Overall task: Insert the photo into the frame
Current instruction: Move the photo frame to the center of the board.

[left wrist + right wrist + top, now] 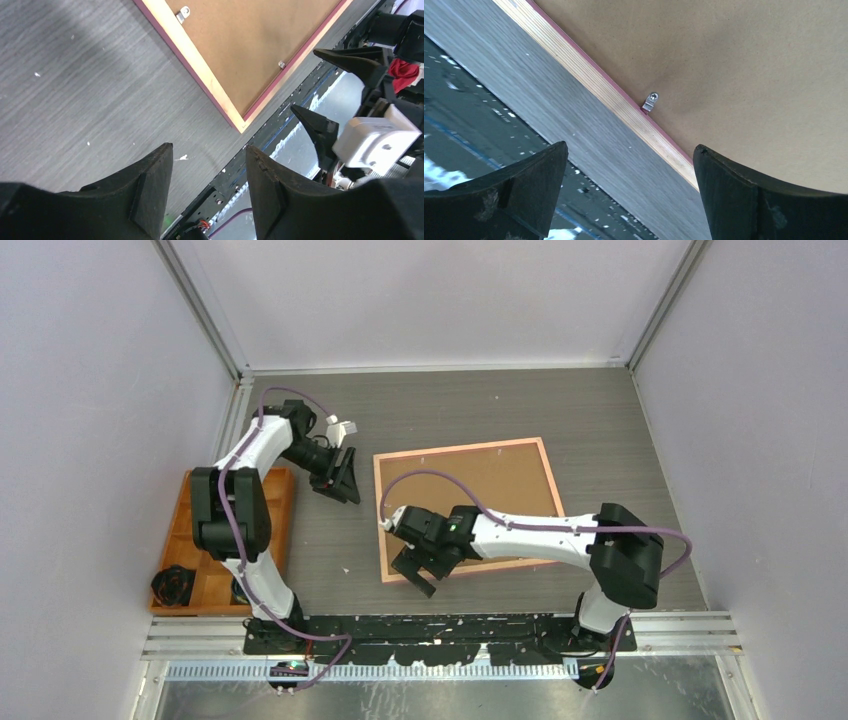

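Note:
The frame lies face down in the middle of the table, its wood-brown back up. The brown backing board sits inside it. The photo is not in view. My left gripper is open and empty, just left of the frame's far-left corner. In the left wrist view it hangs above bare table, with the frame's border ahead. My right gripper is open and empty over the frame's near-left corner. In the right wrist view it straddles the border near a metal clip.
An orange compartment tray stands at the left edge, with a black coiled item in its near end. A black mounting rail runs along the table's near edge. Grey walls close in the table on three sides.

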